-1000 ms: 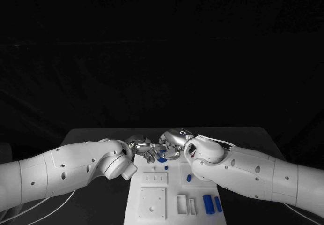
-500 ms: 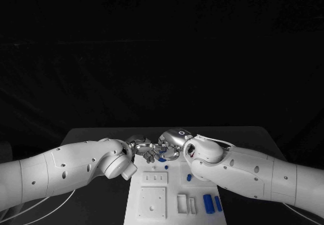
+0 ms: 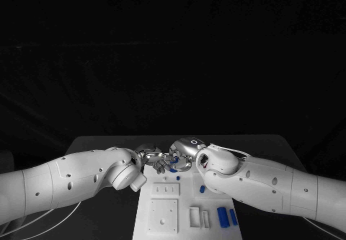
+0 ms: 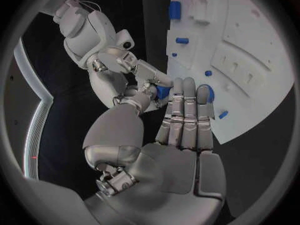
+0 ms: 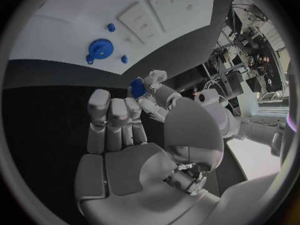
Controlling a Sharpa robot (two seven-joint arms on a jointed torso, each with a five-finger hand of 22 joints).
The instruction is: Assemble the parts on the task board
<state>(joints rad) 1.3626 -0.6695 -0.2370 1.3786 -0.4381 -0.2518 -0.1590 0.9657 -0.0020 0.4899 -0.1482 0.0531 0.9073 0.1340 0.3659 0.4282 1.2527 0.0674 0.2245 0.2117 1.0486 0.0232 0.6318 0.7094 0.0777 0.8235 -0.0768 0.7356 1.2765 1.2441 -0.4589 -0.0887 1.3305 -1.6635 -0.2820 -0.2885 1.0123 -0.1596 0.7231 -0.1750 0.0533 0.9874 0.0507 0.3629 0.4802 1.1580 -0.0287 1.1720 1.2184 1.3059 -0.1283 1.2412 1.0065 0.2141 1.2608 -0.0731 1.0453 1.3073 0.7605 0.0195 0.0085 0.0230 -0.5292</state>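
Note:
Above the far end of the white task board (image 3: 164,210) my two hands meet fingertip to fingertip. A small blue part (image 3: 173,159) sits between them. In the left wrist view this blue part (image 4: 163,91) lies between the thumb and forefinger of my left hand (image 4: 181,130), with a fingertip of my right hand (image 4: 125,60) on it. Seen from the right wrist, the blue part (image 5: 136,87) is pinched at the fingertips of my right hand (image 5: 119,135). A blue gear (image 5: 99,47) lies on the board just below the hands.
Two blue cylinders (image 3: 226,217) lie side by side at the board's near right. Small blue pegs (image 3: 202,189) stand on its right side. Raised white blocks (image 3: 165,190) sit in the middle. Black table (image 3: 101,210) flanks the board under both arms.
Both hands have stayed together over the board's far end. The blue part between the fingertips shows a little more than a second ago.

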